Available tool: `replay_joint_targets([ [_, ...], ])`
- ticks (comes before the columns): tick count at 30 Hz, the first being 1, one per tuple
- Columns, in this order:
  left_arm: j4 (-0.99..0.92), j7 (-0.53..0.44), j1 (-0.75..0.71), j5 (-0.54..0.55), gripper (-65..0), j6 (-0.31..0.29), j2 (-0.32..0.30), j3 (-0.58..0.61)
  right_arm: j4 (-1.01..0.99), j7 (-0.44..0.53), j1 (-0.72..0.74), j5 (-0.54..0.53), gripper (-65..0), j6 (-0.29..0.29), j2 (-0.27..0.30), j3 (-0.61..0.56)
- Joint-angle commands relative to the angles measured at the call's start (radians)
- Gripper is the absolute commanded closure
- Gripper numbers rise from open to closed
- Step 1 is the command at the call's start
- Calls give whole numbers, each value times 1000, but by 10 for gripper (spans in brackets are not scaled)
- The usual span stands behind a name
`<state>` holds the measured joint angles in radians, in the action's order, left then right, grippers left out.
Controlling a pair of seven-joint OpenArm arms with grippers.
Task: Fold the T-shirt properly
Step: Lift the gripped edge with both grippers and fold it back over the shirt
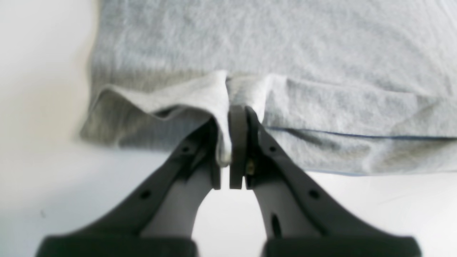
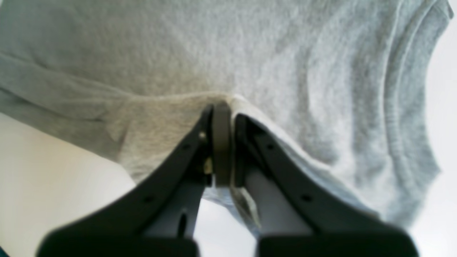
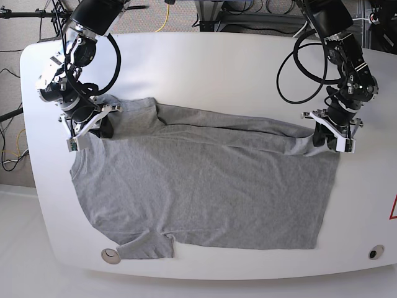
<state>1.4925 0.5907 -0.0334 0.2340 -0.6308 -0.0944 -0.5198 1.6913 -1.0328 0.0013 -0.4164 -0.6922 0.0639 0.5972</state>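
Fingers of the left gripper and right gripper are both clenched on the far edge of the T-shirt lying flat on the table; the fold wants level, synchronised travel.

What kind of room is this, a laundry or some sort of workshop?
Most likely a robotics lab, not a laundry. A bare white table carries only a grey T-shirt, two cabled robot arms each pinch it with a tool (left, right), and loose cables trail on the floor.
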Motion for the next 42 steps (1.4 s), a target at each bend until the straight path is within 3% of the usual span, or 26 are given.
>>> replay_joint_targets([
  [1, 13, -39, 19, 17, -14, -1, -35, -6, 16, 27, 22, 0, 0, -6, 20, 5],
  [9, 13, -71, 19, 17, -14, -1, -38, -6, 14, 88, 29, 46, 0, -6, 23, 4],
  [21, -17, -82, 59, 15, -14, -1, -41, -4, -17, 90, 30, 72, 0, -6, 21, -3],
  [42, -229, -148, 166, 15, -14, -1, -103, -3, -32, 90, 72, 72, 0, -6, 23, -4],
])
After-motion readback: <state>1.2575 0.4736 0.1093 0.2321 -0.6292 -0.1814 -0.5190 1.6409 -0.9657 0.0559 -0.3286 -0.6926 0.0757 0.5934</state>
